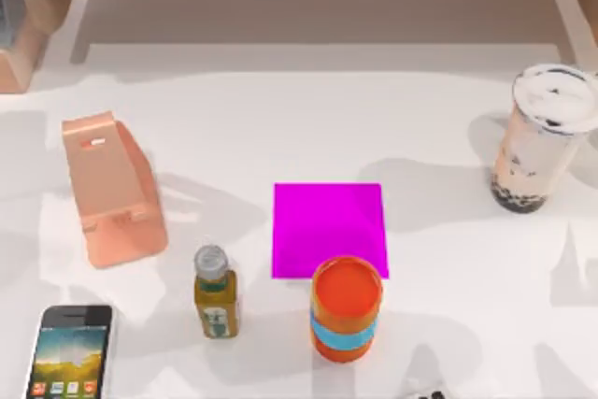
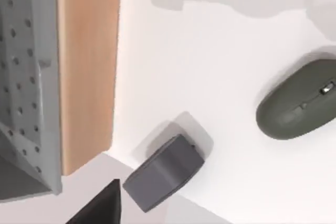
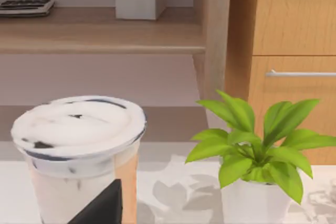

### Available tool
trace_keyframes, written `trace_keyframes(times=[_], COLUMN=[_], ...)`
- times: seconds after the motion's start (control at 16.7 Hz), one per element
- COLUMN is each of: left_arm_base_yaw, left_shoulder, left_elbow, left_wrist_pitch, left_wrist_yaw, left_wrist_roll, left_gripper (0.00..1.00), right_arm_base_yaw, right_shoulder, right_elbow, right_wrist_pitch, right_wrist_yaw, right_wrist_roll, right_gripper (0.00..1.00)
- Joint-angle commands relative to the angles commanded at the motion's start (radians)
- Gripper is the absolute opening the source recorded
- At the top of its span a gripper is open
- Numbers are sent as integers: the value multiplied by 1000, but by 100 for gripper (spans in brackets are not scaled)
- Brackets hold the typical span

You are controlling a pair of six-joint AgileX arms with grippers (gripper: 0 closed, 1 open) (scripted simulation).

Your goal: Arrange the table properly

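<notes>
We look down on the table (image 1: 280,119), a wide white top that carries everything here. A magenta mat (image 1: 328,217) lies at its middle. Touching the mat's near edge stands an orange cup with a blue band (image 1: 346,310), and just to the left of the cup a small bottle with a grey cap (image 1: 216,292). Farther left sits a pink phone stand (image 1: 110,189), with a phone (image 1: 70,352) lying near it at the table's front left corner. A bubble tea cup (image 1: 542,137) stands well apart at the right edge.

Our left wrist camera shows a dark green mouse (image 2: 296,100) and a grey block (image 2: 163,174) on the white surface, beside a wooden panel (image 2: 86,66). Whether those jaws are released or clenched, we cannot tell.

Our right wrist camera faces the bubble tea cup (close in front) with a potted green plant (image 3: 257,156) beside it; the jaw state there is likewise unclear.
</notes>
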Motion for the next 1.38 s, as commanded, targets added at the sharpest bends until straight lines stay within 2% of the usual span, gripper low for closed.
trace_keyframes(times=[0.36, 0.6, 0.78, 1.14, 1.38], left_arm_base_yaw=[88, 129, 143, 139, 142], left_shoulder=[446, 642, 707, 709, 748], left_elbow=[351, 495, 541, 537, 460], left_wrist_pitch=[-256, -364, -398, -394, -279], left_wrist_yaw=[15, 24, 27, 27, 28], left_wrist_roll=[559, 791, 862, 863, 862], left_gripper=[100, 100, 100, 100, 100], right_arm_base_yaw=[0, 0, 0, 0, 0], right_shoulder=[0, 0, 0, 0, 0], right_elbow=[0, 0, 0, 0, 0], right_wrist_pitch=[0, 0, 0, 0, 0], right_wrist_yaw=[0, 0, 0, 0, 0], right_wrist_roll=[0, 0, 0, 0, 0], right_gripper=[100, 100, 100, 100, 100])
